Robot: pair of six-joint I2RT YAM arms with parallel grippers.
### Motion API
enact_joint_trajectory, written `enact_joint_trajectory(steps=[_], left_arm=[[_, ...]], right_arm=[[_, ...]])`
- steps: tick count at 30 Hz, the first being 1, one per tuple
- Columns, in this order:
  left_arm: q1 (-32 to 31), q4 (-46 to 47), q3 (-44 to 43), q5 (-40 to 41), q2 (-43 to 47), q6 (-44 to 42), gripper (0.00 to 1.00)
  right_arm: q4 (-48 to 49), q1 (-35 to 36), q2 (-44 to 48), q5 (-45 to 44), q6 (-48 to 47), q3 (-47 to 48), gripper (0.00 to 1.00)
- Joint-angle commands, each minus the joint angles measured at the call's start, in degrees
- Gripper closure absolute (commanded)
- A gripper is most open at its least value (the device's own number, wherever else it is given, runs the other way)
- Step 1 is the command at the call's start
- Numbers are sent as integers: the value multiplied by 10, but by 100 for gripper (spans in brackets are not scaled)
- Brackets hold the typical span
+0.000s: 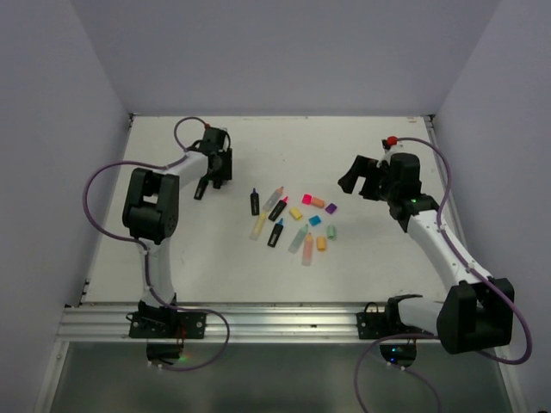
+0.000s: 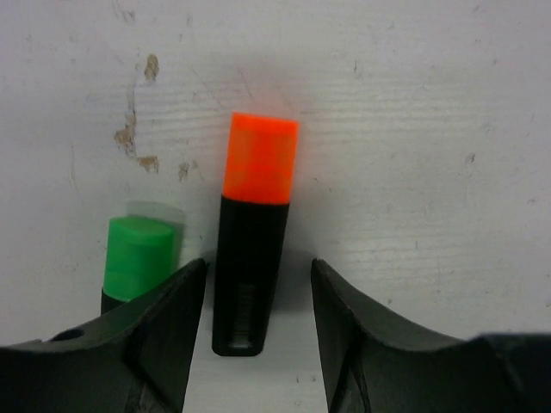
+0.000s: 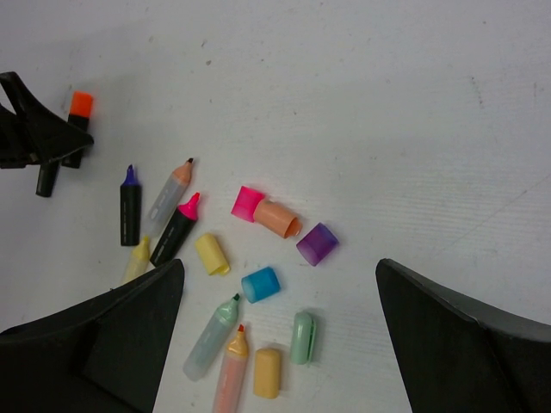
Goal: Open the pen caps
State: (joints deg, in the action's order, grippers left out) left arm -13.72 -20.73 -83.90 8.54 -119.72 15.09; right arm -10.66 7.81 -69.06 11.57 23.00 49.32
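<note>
My left gripper (image 2: 258, 267) is open, low over the table. Its jaws straddle a black pen (image 2: 245, 284) with an orange cap (image 2: 260, 159) on, with a gap on both sides. A second pen with a green cap (image 2: 136, 256) lies just left, half hidden by the left finger. My right gripper (image 3: 277, 267) is open and empty, high above loose caps: pink (image 3: 248, 203), peach (image 3: 277, 218), purple (image 3: 317, 243), yellow (image 3: 212, 255), blue (image 3: 260, 284), mint (image 3: 302, 336). Several uncapped pens (image 3: 176, 229) lie beside them.
The cluster of pens and caps (image 1: 297, 219) lies mid-table between the arms. The left gripper (image 1: 208, 182) is at its left, the right gripper (image 1: 353, 179) at its right. Walls enclose the table on three sides.
</note>
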Motion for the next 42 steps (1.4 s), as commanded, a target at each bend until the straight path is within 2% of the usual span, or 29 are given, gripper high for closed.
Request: enact_joint_trajectory(steps=[1,5,8,9,11,12,18,23,30,37,42], left_arm=[[7,-28,-24,-8,-6,-19,44],[7,-36,-27,-26,-11,-23,48],[6,-37,-17,-47,-8,-21,59],[6,-36,-14,-51,-5,-19,66],[4,-31,2,-58,5,-14,74],[4,-26,9,-62,10,-11,83],[-9,-18,51,-95,60,-10,94],[-55,4,102,-87,147,-6,98],[-125,10,157,-66,249,5,98],[-198,36,210,-81,350,4,98],[-221,25,225,-72,389,3,98]], right_arm=[[19,-1,-5,12,0,2,1],[21,-2,-7,14,2,2,2],[23,-1,-10,19,5,3,1],[24,-1,-11,22,7,3,1],[24,-1,-12,26,7,4,2],[24,-1,-10,26,5,5,1],[51,-1,-7,89,12,0,1],[87,20,-17,137,48,3,1],[97,105,-84,119,94,60,2],[191,167,-147,117,189,82,4],[167,200,-198,109,199,135,5]])
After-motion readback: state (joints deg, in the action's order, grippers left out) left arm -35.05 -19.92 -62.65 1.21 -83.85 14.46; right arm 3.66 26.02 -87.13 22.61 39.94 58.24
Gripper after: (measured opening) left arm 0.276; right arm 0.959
